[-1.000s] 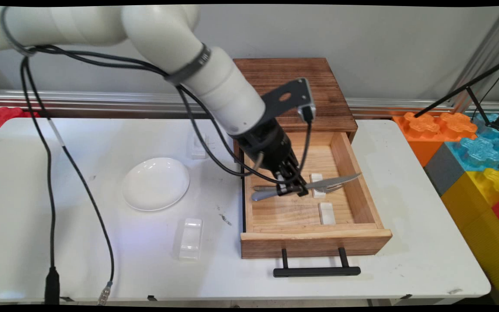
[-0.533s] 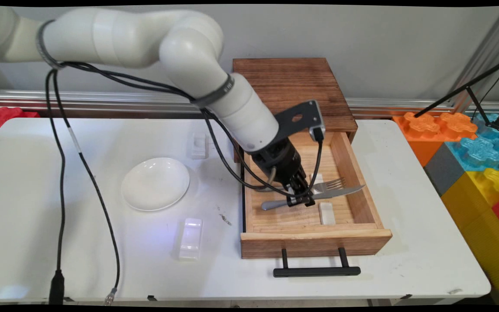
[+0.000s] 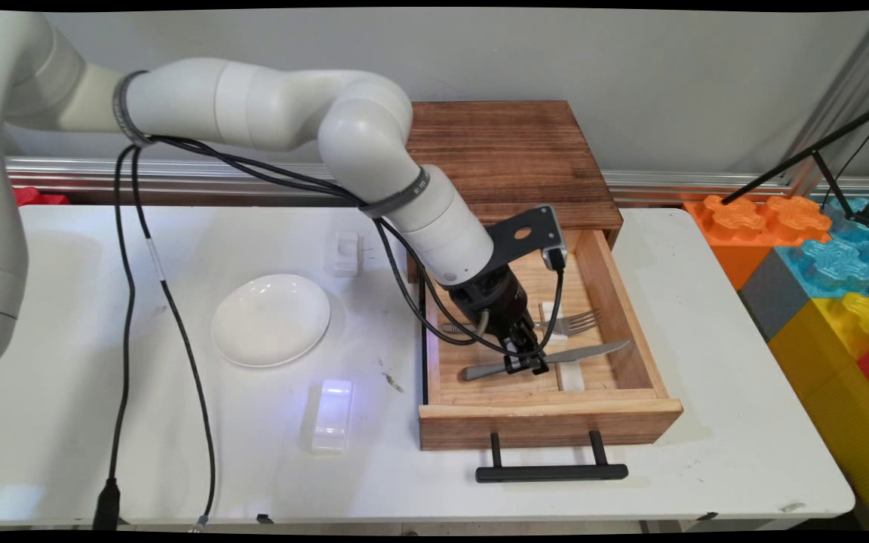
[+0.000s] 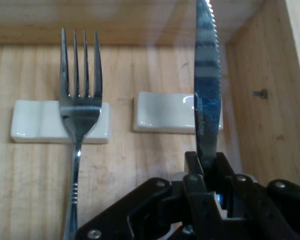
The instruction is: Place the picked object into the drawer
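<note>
1. The white table (image 3: 713, 422) carries a wooden cabinet (image 3: 510, 151) at its far side, with an open wooden drawer (image 3: 548, 422) pulled out toward the near edge; the drawer's black handle (image 3: 551, 473) juts past its front.
2. Bare tabletop lies to the right of the drawer and in front of the handle. To the left stand a white plate (image 3: 270, 320), a clear box (image 3: 332, 415) near the front, and a small white block (image 3: 346, 253) farther back, all well apart from the drawer.
3. The black gripper (image 3: 526, 365) reaches down into the drawer near its front wall, its fingers clamped together on a knife (image 3: 555, 357) (image 4: 206, 107).
4. The knife is silver, with a serrated edge and a grey handle. It lies roughly level across the drawer's width, handle toward the left wall, tip near the right wall but short of it. In the hand view the blade passes over one white rest (image 4: 162, 112); whether it touches cannot be told.
5. A silver fork (image 3: 570, 323) (image 4: 80, 107) lies farther back in the drawer, its neck on the second white rest (image 4: 37, 121), tines pointing toward the right wall.
6. Bare wood shows between fork and knife.
</note>
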Tool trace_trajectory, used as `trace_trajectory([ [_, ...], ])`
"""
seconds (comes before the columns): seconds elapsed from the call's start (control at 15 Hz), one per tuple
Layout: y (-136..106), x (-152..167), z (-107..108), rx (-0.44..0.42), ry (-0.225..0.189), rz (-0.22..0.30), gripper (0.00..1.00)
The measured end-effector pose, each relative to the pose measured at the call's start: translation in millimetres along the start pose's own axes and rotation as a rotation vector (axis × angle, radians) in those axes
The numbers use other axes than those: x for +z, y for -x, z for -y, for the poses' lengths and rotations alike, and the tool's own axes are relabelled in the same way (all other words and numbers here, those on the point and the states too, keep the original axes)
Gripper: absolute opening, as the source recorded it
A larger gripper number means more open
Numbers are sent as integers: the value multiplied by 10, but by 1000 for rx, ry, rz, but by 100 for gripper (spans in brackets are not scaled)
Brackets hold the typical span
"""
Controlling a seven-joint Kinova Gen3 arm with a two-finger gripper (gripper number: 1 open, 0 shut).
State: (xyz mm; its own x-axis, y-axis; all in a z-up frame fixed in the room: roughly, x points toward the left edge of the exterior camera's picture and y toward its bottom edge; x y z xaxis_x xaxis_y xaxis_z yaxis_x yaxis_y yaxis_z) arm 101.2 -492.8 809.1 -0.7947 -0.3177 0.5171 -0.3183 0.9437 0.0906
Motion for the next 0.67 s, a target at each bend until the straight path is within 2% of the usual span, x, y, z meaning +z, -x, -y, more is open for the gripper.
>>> trace_trajectory([
  [0.27, 19, 126, 85, -7, 30, 2, 0],
  [0.67, 83, 230, 186, -8, 48, 19, 0],
])
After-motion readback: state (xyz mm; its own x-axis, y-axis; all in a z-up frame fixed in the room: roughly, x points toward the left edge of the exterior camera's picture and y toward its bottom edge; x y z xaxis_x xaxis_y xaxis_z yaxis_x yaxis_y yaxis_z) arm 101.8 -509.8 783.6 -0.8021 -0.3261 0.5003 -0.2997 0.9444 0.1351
